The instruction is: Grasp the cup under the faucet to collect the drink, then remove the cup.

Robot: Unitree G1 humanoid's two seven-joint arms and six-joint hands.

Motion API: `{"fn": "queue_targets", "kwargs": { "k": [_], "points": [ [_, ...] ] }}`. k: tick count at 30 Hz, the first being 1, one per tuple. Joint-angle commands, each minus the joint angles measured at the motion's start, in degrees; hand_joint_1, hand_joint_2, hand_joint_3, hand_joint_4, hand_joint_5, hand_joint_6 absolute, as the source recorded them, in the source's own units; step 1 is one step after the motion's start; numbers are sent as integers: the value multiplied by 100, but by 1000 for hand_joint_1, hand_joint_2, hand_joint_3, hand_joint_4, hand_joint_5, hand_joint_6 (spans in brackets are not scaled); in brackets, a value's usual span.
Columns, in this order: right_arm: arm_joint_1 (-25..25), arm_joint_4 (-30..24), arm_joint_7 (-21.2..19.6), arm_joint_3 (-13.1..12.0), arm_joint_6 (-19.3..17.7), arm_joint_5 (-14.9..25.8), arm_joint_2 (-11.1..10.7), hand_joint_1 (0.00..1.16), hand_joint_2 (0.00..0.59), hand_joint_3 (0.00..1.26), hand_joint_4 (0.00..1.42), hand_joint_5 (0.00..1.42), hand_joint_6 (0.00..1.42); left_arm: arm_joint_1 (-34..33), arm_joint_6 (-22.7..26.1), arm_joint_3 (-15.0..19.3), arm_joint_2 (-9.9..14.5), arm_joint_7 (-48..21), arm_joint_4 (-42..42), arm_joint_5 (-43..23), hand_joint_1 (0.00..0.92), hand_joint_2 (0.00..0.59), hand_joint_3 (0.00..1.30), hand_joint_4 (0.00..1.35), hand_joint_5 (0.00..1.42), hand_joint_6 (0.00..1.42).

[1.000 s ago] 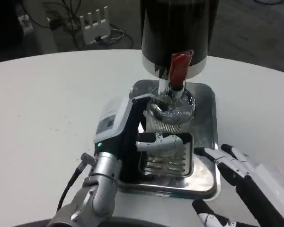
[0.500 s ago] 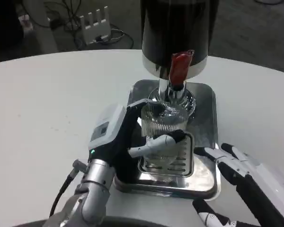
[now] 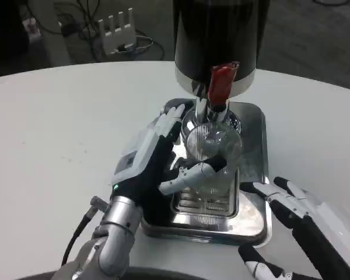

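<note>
A clear ribbed glass cup point(image 3: 213, 157) stands on the steel drip tray point(image 3: 254, 169), just in front of the chrome faucet point(image 3: 213, 112) with its red lever point(image 3: 221, 81). My left hand point(image 3: 151, 160) is at the cup's left side. Its thumb lies across the cup's front and its fingers point(image 3: 169, 123) stretch straight up past the cup toward the tray's back left corner. My right hand point(image 3: 297, 219) hovers at the tray's front right corner, fingers spread and holding nothing.
The black drink dispenser point(image 3: 219, 35) towers over the back of the tray. A slotted grate point(image 3: 207, 204) sits in the tray's front. Behind the round white table point(image 3: 58, 116), a white device point(image 3: 116, 26) and cables lie on the floor.
My left hand first drew the cup forward from under the faucet. Its fingers have now straightened from around the cup, which has shifted slightly right. The right hand stayed put.
</note>
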Motion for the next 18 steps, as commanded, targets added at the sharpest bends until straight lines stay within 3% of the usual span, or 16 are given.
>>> {"fn": "queue_targets", "kwargs": {
  "k": [1, 10, 14, 18],
  "points": [
    [29, -7, -100, 8, -30, 3, 50, 545, 456, 159, 115, 2, 0, 189, -178, 68, 64, 190, -82, -48, 2, 0, 1, 0, 0, 0],
    [25, 35, -137, 25, -5, -28, 86, 542, 456, 164, 116, 11, 0, 903, -409, 609, 117, 648, -1013, -369, 0, 0, 0, 0, 29, 10],
    [7, 76, -136, 95, -10, -56, 104, 542, 456, 165, 116, 12, 0, 1513, -468, 1068, 52, 1137, -1880, -508, 0, 24, 143, 234, 232, 197],
    [3, 114, -155, 136, -31, -54, 114, 544, 459, 165, 116, 13, 0, 1702, -316, 1406, -124, 722, -2647, -1120, 0, 56, 265, 380, 375, 357]
  ]
}}
